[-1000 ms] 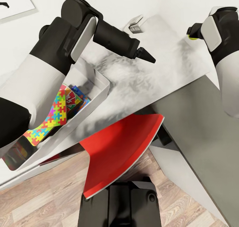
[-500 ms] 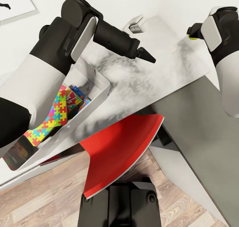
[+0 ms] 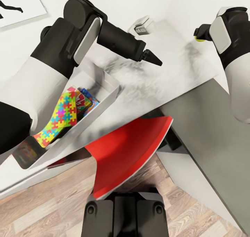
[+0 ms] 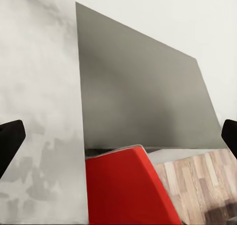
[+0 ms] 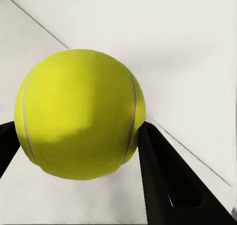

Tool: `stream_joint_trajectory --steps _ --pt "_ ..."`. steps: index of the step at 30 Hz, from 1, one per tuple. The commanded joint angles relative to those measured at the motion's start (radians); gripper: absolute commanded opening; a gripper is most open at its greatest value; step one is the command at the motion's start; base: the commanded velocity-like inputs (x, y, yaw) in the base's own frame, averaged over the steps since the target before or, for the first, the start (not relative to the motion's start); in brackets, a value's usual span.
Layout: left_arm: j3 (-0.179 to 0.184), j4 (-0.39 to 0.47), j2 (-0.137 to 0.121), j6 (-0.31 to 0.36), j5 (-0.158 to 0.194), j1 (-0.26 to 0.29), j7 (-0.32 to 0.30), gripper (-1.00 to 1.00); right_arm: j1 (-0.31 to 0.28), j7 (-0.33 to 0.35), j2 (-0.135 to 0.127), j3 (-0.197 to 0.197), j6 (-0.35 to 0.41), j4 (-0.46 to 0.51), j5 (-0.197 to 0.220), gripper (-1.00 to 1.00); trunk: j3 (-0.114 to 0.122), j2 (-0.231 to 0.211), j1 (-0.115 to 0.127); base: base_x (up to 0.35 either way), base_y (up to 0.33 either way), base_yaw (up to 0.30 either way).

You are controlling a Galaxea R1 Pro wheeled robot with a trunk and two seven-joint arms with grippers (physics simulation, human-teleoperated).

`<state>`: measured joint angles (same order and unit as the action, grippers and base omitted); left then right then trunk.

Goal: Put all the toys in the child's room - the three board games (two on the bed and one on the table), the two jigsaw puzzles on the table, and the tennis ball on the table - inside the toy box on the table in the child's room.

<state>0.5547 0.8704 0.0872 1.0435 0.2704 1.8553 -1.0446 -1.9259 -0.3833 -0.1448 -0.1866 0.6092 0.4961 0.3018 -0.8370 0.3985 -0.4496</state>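
1. Yellow-green felt is showing between the dark fingers [image 5: 163, 180] of the right gripper [image 3: 201, 34]: the tennis ball [image 5: 79, 114] is sitting clamped there, jaws closing on both its sides, held above the far end of the table [image 3: 166, 77] near the wall.
2. Bright jigsaw puzzles [image 3: 60, 117] and a printed board game [image 3: 83, 101] are lying inside the toy box [image 3: 104, 100], which is resting on the table under the left arm.
3. Pointing out over the bare tabletop, the left gripper [image 3: 152, 59] is carrying nothing; in the left wrist view its fingertips [image 4: 10, 141] are standing wide apart.
4. Judging by this, the ball looks like the last item in hand. The next move is calling for carrying it across to above the box and releasing it low, so it is not bouncing out.
5. Tucked beneath the table, a red chair [image 3: 128, 153] is sitting clear of that path.
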Motion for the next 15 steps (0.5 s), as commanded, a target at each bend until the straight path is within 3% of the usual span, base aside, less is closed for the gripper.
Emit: stream_joint_trajectory --steps 1,5,7,13,15 --pt "0.001 -0.001 0.0 0.004 0.0 0.001 -0.003 1.0 -0.001 -0.01 -0.001 -0.008 0.003 0.001 0.014 -1.0 0.0 0.001 0.0 -0.076 0.055 0.0" --pt "0.001 -0.001 -0.001 0.004 0.0 0.001 -0.003 1.0 -0.002 -0.008 -0.002 -0.007 0.005 0.001 0.015 -1.0 0.007 0.001 0.0 -0.03 0.022 0.0" --pt "0.001 -0.001 -0.001 0.004 0.0 0.001 -0.003 1.0 -0.002 -0.003 -0.002 -0.005 0.01 0.001 0.037 -1.0 0.01 0.001 0.0 -0.008 0.006 0.0" --pt "-0.004 -0.001 -0.007 0.004 -0.001 0.001 -0.003 1.0 -0.006 0.012 -0.005 0.0 0.13 0.002 0.204 -1.0 0.02 0.001 0.0 -0.002 0.001 0.0" --pt "-0.005 -0.001 -0.009 0.004 0.0 0.001 -0.003 1.0 -0.006 0.013 -0.006 0.001 0.155 0.002 0.232 -1.0 0.023 0.001 0.0 0.0 0.0 0.0"
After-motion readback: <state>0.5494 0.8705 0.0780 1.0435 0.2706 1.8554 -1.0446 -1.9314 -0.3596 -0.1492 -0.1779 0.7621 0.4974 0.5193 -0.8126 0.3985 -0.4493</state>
